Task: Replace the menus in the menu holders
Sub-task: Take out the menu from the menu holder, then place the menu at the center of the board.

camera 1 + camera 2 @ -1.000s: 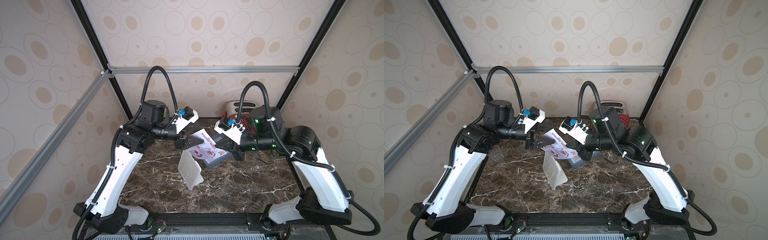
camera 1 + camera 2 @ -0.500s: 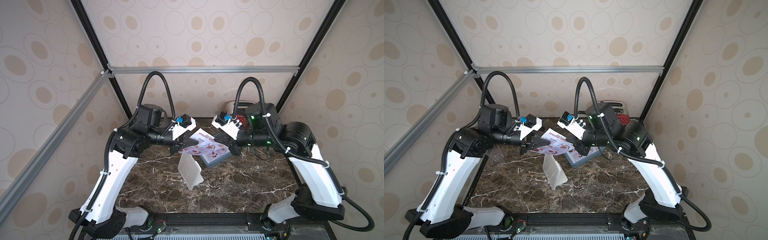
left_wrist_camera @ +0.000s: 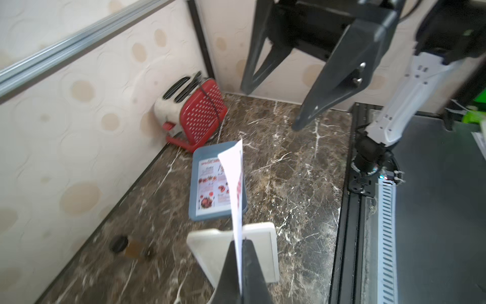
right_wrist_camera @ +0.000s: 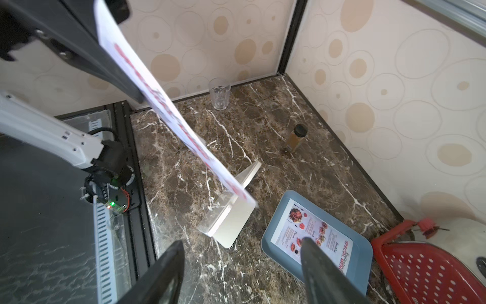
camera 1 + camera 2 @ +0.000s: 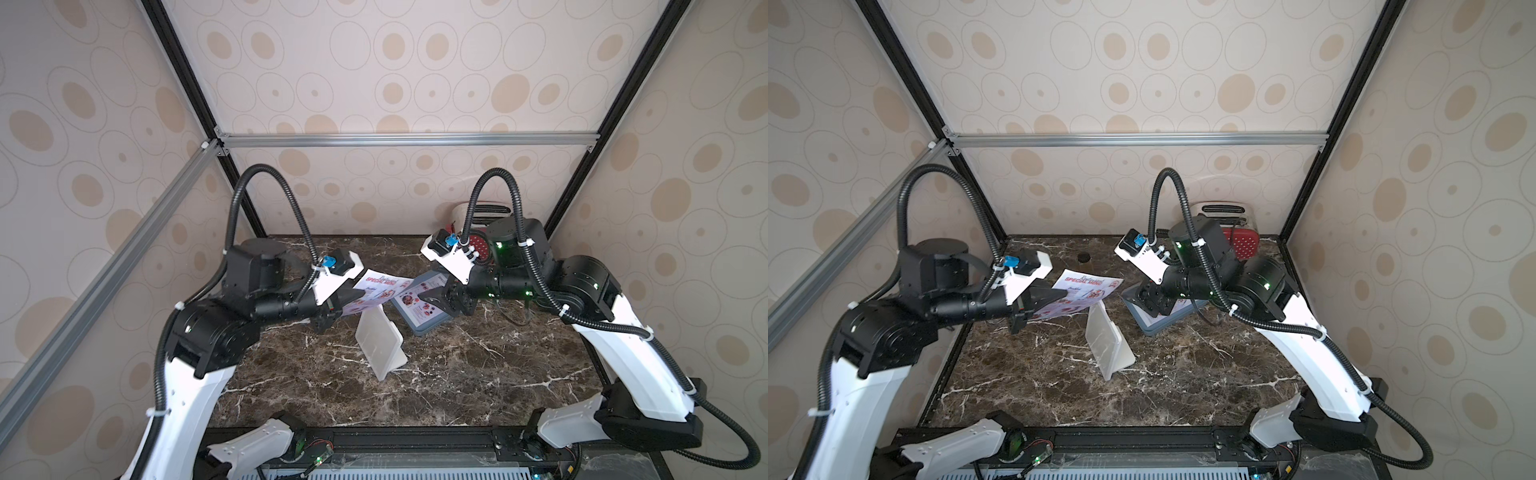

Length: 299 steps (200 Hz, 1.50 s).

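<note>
- Dark marble tabletop (image 5: pixel 457 374) inside a wallpapered booth; both arms reach toward its middle.
- Left gripper (image 3: pixel 239 243): jaws pressed together on one edge of a menu (image 5: pixel 382 291). The rest of the sheet juts out free and droops a little.
- I judge the edge grip is deliberate. It leaves the far end clear while the arm carries the sheet away to the left of the menu holder (image 5: pixel 380 345), which stands slanted on the marble just below that end and looks empty.
- Whether the sheet's tip touches the holder's top edge, I cannot tell.
- Right gripper (image 4: pixel 240 250): jaws spread wide, nothing between them. It hangs over the near end of the grey-blue tray (image 3: pixel 210 151).
- A second menu (image 4: pixel 313 237) lies flat in that tray, beside the holder. Probably it is parked there out of the way.
- Farther out stands a red and cream toaster (image 3: pixel 194 110), against the back wall.
</note>
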{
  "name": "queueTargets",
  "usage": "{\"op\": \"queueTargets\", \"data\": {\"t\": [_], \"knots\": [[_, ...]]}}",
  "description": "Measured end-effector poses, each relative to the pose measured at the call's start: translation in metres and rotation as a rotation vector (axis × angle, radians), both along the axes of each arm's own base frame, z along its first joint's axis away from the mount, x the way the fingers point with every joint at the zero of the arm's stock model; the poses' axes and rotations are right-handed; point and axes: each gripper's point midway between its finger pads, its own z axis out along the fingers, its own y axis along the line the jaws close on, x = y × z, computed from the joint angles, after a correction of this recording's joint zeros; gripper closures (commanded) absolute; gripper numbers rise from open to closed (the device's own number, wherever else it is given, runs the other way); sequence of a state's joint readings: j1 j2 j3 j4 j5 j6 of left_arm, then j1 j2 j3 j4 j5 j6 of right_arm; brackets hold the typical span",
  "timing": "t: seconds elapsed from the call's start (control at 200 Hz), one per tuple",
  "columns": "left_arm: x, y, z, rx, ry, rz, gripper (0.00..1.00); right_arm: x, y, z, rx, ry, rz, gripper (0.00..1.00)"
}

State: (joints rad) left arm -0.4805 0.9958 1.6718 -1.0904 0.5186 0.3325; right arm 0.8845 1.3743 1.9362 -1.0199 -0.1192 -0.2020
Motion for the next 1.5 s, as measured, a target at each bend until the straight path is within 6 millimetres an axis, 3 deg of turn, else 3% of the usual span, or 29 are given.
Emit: {"op": "queueTargets", "data": {"t": [0.205, 0.285, 0.431, 0.516, 0.806, 0.886, 0.997, 1.242, 1.497], "knots": [[-0.013, 0.081, -0.045, 0.097, 0.048, 0.42, 1.0, 0.02, -0.019, -0.024, 0.019, -0.006, -0.159, 0.33], [-0.004, 0.09, -0.073, 0.138, 0.095, 0.498, 1.0, 0.029, -0.023, -0.029, 0.031, -0.005, -0.21, 0.33], [0.025, 0.097, -0.154, 0.179, 0.301, 0.615, 1.0, 0.037, -0.025, -0.037, 0.037, 0.005, -0.261, 0.34], [0.035, 0.097, -0.186, 0.135, 0.428, 0.642, 1.0, 0.037, -0.029, -0.039, 0.041, 0.011, -0.281, 0.34], [0.041, 0.064, -0.182, -0.069, 0.504, 0.491, 1.0, 0.037, -0.044, -0.042, 0.079, 0.02, -0.335, 0.35], [0.059, 0.074, -0.201, -0.135, 0.571, 0.538, 1.0, 0.042, -0.045, -0.047, 0.075, 0.034, -0.349, 0.35], [0.083, 0.1, -0.245, -0.185, 0.689, 0.642, 1.0, 0.049, -0.045, -0.051, 0.076, 0.051, -0.358, 0.36], [0.103, 0.121, -0.322, -0.13, 0.918, 0.639, 1.0, 0.065, -0.048, -0.062, 0.075, 0.097, -0.379, 0.38], [0.115, 0.144, -0.353, 0.023, 0.955, 0.655, 1.0, 0.08, -0.048, -0.078, 0.06, 0.151, -0.401, 0.39]]}}
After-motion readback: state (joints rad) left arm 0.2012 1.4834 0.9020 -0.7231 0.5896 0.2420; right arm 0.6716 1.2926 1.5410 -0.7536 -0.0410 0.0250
